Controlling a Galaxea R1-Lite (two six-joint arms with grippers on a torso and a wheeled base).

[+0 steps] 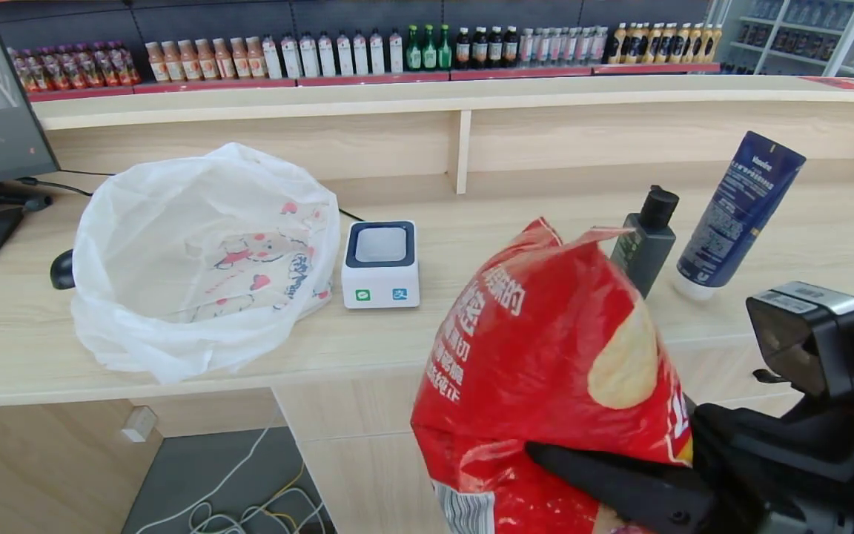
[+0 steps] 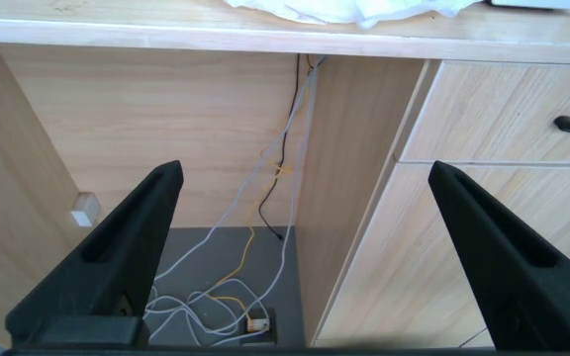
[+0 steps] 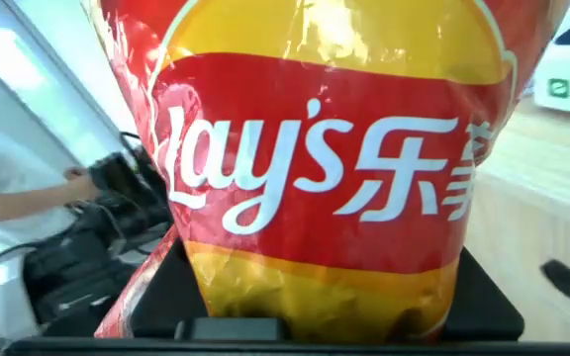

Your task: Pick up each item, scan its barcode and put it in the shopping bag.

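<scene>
One chip bag [image 1: 545, 348] sits clamped in the right gripper [image 3: 320, 307] near the scanner [image 1: 381, 263], likely for scanning; the left gripper [image 2: 305, 178] gapes empty.

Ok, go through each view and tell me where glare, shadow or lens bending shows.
Head view: the long edges of the counter bow toward the sides, a wide-lens bend; the light is even and shadows are soft. Right wrist view: white glints streak the glossy chip bag near its top. Left wrist view: the floor under the counter sits in shade, with no glare.
</scene>
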